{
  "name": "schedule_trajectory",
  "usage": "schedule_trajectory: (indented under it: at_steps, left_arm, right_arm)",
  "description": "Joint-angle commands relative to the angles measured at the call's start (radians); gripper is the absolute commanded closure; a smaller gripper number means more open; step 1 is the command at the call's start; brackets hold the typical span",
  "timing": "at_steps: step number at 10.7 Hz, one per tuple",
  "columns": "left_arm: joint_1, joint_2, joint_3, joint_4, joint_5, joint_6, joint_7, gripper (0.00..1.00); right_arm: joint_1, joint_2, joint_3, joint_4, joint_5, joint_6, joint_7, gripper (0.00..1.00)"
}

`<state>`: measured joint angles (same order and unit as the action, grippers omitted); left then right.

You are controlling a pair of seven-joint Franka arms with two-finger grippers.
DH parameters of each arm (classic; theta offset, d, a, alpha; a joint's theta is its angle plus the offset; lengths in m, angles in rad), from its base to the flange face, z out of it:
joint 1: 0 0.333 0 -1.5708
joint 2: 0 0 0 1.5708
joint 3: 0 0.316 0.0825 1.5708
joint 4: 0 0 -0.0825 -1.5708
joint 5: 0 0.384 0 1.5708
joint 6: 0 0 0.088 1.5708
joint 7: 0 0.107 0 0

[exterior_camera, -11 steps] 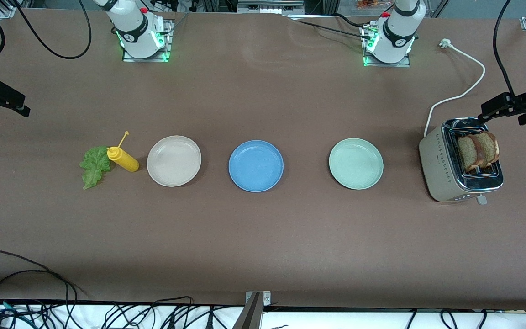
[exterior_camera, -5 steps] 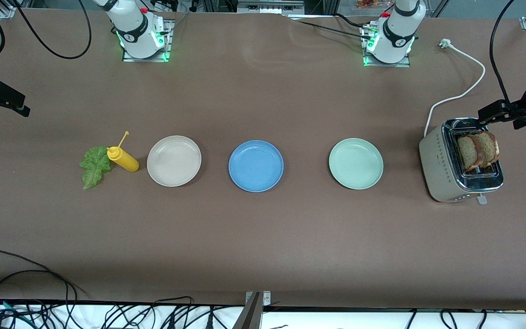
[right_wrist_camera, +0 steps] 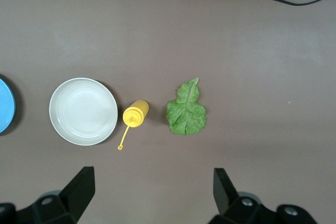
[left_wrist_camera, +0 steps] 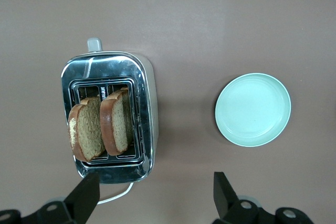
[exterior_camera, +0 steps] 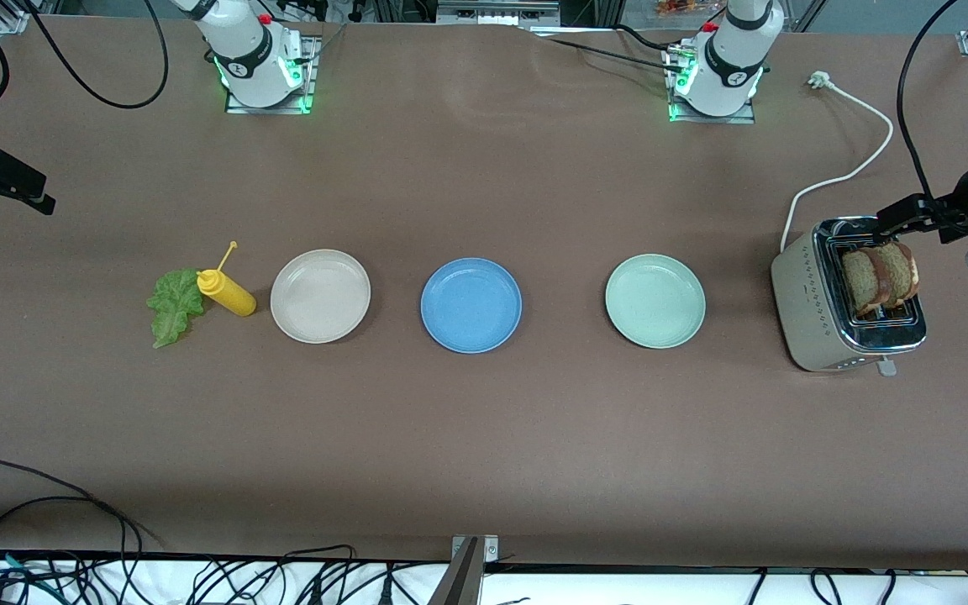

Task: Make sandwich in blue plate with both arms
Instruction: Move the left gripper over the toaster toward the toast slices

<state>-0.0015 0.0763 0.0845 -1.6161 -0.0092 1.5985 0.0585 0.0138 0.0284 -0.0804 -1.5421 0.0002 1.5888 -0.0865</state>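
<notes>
**A:** Change since a second ago: the left gripper [exterior_camera: 887, 220] is shifted down and in toward the toaster [exterior_camera: 820, 298], now over its edge nearest the left arm's base. Nothing else is moved.

**B:** Sandwich status?

**A:** Not assembled. The blue plate [exterior_camera: 471, 338] is bare, mid-table between the beige plate [exterior_camera: 320, 332] and the pale green plate [exterior_camera: 654, 336]. Both bread slices [left_wrist_camera: 102, 127] are stood upright in the toaster slots, side by side, at the left arm's end of the table. The lettuce leaf [exterior_camera: 173, 305] is laid flat at the right arm's end, with the yellow squeeze bottle [exterior_camera: 228, 291] upright just beside it, touching or nearly so.

**B:** Step in hand?

**A:** Judged as the approach to the first bread slice. Left jaws are spread wide, nothing is held. In the left wrist view the slices sit off to one finger's side, not between the fingers [left_wrist_camera: 86, 198].

**B:** Next move?

**A:** Centring over one slice is needed, jaws aligned across its thin faces, then a straight descent into the slot gap. The slices are close together, so the neighbour could be clipped.

**B:** Right side?

**A:** The right gripper [right_wrist_camera: 152, 195] is held waiting high over the lettuce end, fingers wide, empty.

**B:** Other containers?

**A:** Beige and green plates are both empty.
</notes>
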Motion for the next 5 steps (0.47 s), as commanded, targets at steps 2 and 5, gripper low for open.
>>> schedule_trajectory:
  at_steps: [2, 5]
  left_arm:
    - [-0.003, -0.013, 0.017, -0.016, 0.003, 0.023, 0.004, 0.03]
    - [-0.005, -0.015, 0.015, -0.013, 0.003, 0.023, 0.004, 0.03]
  right_arm:
    - [-0.005, -0.001, 0.002, 0.011, 0.007, -0.006, -0.006, 0.0]
    - [-0.005, -0.001, 0.002, 0.013, 0.007, -0.006, -0.006, 0.0]
